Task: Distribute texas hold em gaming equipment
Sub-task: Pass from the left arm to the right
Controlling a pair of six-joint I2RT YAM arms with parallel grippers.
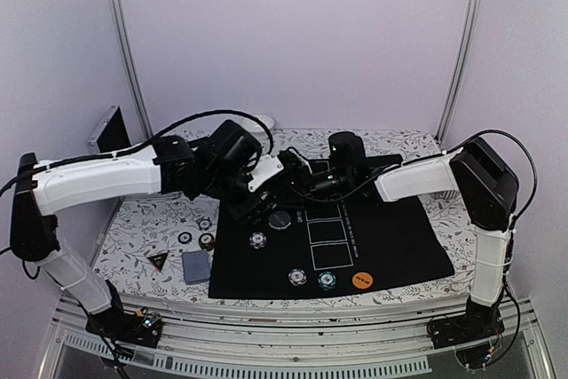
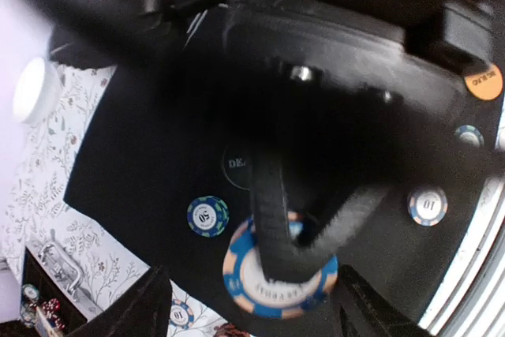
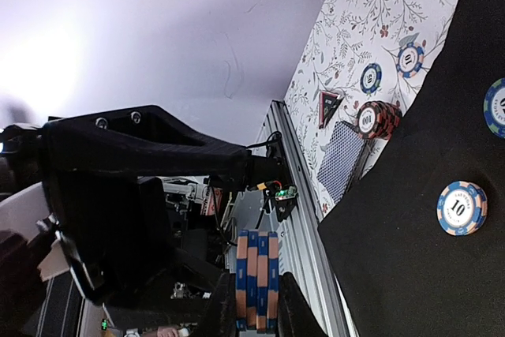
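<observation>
Right wrist view: chip stack (image 3: pixel 254 274) edge-on at 6 o'clock, axis 3-to-9, clamped in right claw (image 3: pixel 252 309) | left claw (image 2: pixel 256 309) spread apart astride it | both over mat's (image 1: pixel 399 246) 12 o'clock end

Floral table (image 1: pixel 133 228) w/ black mat (image 1: pixel 408 246), cards (image 1: pixel 196 265), triangle marker (image 1: pixel 158 260), chips (image 1: pixel 206 240).

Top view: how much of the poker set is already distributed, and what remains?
Done: four chips, a black disc and an orange disc lie on the mat. In hand: the right gripper holds a blue stack. Remaining: cards, triangle and red chips lie beside the mat.
</observation>
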